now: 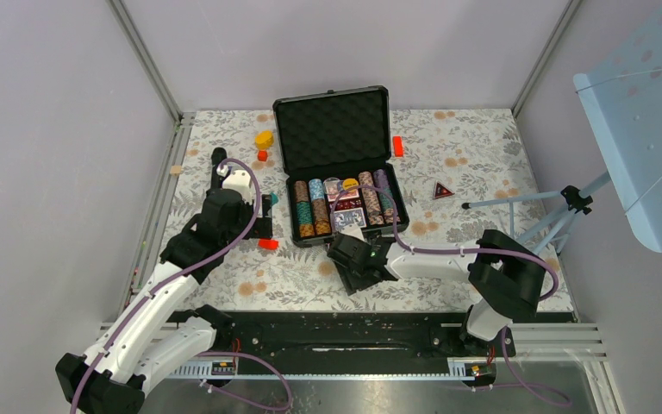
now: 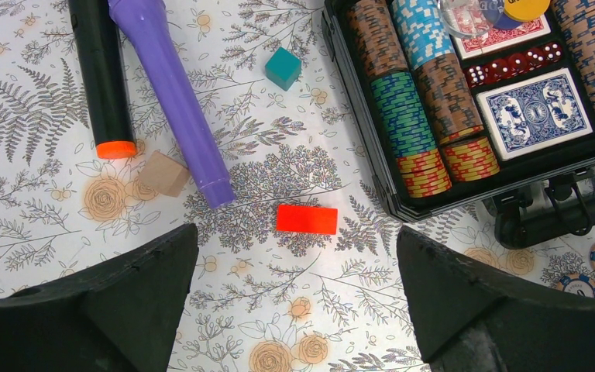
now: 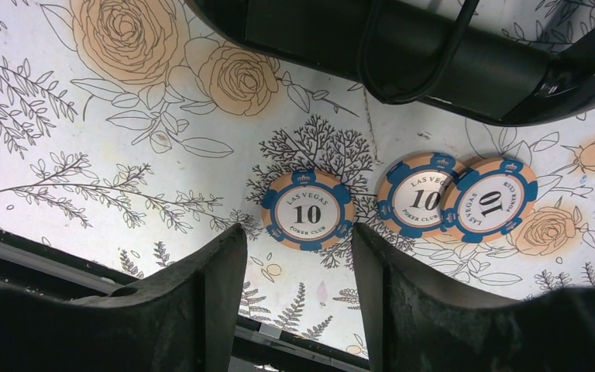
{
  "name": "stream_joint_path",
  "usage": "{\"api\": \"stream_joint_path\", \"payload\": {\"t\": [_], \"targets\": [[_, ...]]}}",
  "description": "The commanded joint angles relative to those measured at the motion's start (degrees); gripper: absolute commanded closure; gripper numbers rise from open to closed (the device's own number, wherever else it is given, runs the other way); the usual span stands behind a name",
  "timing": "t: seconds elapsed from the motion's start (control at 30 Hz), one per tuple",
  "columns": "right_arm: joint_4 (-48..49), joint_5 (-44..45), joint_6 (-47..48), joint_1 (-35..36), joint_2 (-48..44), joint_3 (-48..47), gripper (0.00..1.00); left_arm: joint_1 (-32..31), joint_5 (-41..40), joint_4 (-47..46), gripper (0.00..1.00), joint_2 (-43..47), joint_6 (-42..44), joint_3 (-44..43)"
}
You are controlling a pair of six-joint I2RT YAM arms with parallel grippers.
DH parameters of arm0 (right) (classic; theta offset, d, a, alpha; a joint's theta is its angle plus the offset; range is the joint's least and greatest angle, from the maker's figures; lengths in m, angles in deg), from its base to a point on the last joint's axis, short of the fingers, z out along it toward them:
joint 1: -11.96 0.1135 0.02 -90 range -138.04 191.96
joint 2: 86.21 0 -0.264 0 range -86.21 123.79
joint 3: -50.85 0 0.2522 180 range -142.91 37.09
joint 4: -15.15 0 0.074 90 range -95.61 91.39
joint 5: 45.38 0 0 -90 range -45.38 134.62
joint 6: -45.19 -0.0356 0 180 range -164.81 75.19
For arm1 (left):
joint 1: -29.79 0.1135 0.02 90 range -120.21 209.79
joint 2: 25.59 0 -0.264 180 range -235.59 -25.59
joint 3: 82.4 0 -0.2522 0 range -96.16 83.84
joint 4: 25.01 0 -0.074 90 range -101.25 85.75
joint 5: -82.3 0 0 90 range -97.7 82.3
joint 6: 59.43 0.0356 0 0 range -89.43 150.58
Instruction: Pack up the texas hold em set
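Floral-covered desk [image 1: 483, 172] between grey walls. The case [image 1: 332, 129] lies open at centre, lid raised. Its chip rows [image 2: 403, 116] and deck [image 2: 534, 112] sit in the tray, partly cut off in the left wrist view. The left pincer [image 2: 296, 232] is released and empty above a red block [image 2: 307, 219]. The right pincer [image 3: 296, 232] is parted and empty over three loose chips [image 3: 307, 210] near the handle [image 3: 434, 54]; the arm hides them from overhead.

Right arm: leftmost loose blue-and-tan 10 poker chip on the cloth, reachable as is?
Probably yes. The right tool hangs open right by the blue-and-tan 10 poker chip, nothing between; it lies flat, apart from the two neighbouring chips.
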Motion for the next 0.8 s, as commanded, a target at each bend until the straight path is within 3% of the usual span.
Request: {"api": "stream_joint_path", "payload": {"t": [0.0,0.33,0.77], "targets": [[-8.77,-4.56,-3.01,1.22,5.1,4.24,0.42,0.24,0.69,-2.2,0.01,-0.04,-0.1,-0.03],[-7.17,1.05,-3.48,0.26,10.43,-0.28,0.4,0.3,0.71,-2.22,0.01,0.0,-0.1,-0.03],[-6.3,1.93,-2.63,-1.25,11.32,0.46,0.56,0.22,0.57,-2.26,0.01,0.09,-0.1,0.05]]}}
